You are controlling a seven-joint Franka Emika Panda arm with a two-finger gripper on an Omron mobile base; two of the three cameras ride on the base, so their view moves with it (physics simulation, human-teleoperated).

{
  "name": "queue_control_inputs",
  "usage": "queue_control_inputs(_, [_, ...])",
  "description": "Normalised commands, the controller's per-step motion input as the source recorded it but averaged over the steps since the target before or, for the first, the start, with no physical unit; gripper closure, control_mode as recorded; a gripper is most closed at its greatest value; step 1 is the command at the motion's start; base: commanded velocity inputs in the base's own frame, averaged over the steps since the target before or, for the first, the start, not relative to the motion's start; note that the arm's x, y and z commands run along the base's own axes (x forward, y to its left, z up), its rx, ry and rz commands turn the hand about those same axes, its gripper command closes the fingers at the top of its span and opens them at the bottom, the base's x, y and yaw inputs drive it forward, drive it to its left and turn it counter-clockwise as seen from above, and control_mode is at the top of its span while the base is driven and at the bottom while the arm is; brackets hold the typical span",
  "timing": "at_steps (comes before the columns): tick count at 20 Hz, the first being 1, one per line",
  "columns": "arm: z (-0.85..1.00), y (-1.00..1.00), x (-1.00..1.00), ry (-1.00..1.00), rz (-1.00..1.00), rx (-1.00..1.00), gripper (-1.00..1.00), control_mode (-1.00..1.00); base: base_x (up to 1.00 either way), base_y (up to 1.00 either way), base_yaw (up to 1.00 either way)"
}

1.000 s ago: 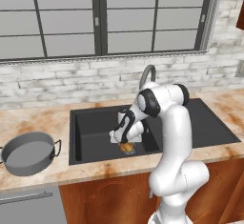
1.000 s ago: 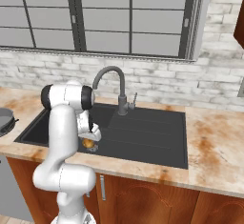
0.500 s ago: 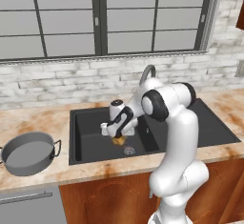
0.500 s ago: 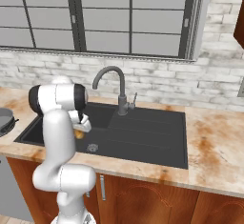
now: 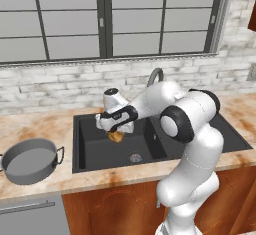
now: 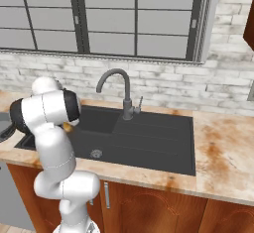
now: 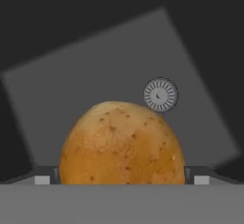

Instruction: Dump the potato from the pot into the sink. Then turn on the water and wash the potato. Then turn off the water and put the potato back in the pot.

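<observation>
Comparing the left base views over the last second, the arm had swung from low over the right part of the basin up and toward the left end of the sink (image 5: pixel 90 149), and the potato (image 5: pixel 116 136) had travelled with it: a second earlier it sat at the gripper near the sink floor, and it now hung clear of the floor, above and left of the drain (image 5: pixel 135 157). The gripper (image 5: pixel 117 128) was clamped on the potato with its jaws spread about as wide as they go; in the hand view the potato (image 7: pixel 122 144) sat squarely between the two fingertips (image 7: pixel 42 179), with the drain (image 7: pixel 160 95) well beyond it. That suggested the washing was done and the return had begun. The pot (image 5: pixel 30 160) stood empty on the counter (image 5: pixel 45 129) left of the sink, apart from the potato. No stream ran from the faucet (image 6: pixel 119 90). What probably remained was carrying the potato over the sink's left rim and releasing it above the pot.
</observation>
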Motion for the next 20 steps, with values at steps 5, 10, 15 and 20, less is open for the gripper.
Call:
queue_control_inputs(5, [0.96, 0.53, -0.15, 0.00, -0.13, 0.12, 1.00, -1.00, 0.00, 0.00, 0.00])
queue_control_inputs(10, [1.00, 0.68, -0.33, -0.01, -0.05, 0.03, 1.00, -1.00, 0.00, 0.00, 0.00])
queue_control_inputs(15, [0.73, 0.90, -0.46, -0.10, 0.00, 0.00, 1.00, -1.00, 0.00, 0.00, 0.00])
queue_control_inputs(20, [0.34, 1.00, -0.29, -0.07, 0.00, -0.06, 1.00, -1.00, 0.00, 0.00, 0.00])
